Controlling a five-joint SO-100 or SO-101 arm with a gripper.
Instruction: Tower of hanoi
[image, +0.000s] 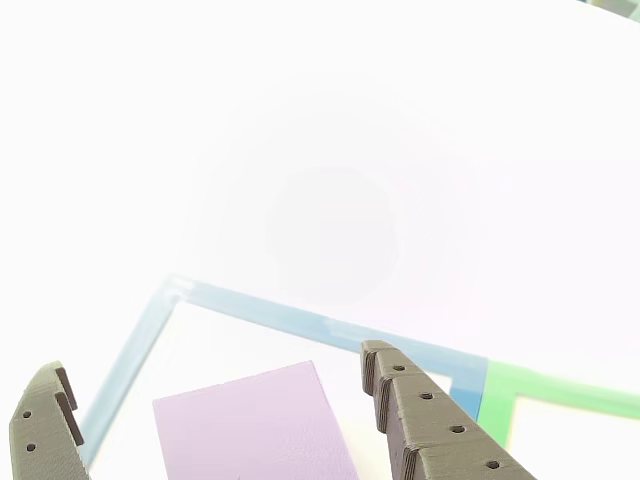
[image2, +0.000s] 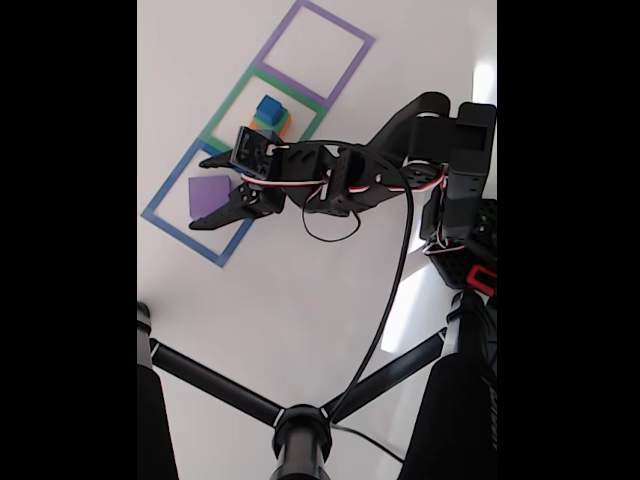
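Note:
A flat purple block (image: 250, 425) lies inside the blue taped square (image: 300, 320). My gripper (image: 212, 360) is open, with one grey finger on each side of the block and not touching it. In the fixed view the gripper (image2: 200, 192) hovers over the same purple block (image2: 208, 196) in the blue square (image2: 180, 240). A small blue cube (image2: 267, 107) sits on a green block on an orange block (image2: 278, 124) in the green square (image2: 228, 100). The purple-outlined square (image2: 335, 22) has nothing in it.
The white table is strongly overexposed in the other view, where a corner of the green tape (image: 560, 390) shows at the right. Black tripod legs (image2: 215, 385) cross the bottom of the fixed view. The arm's base (image2: 465, 230) stands at the right.

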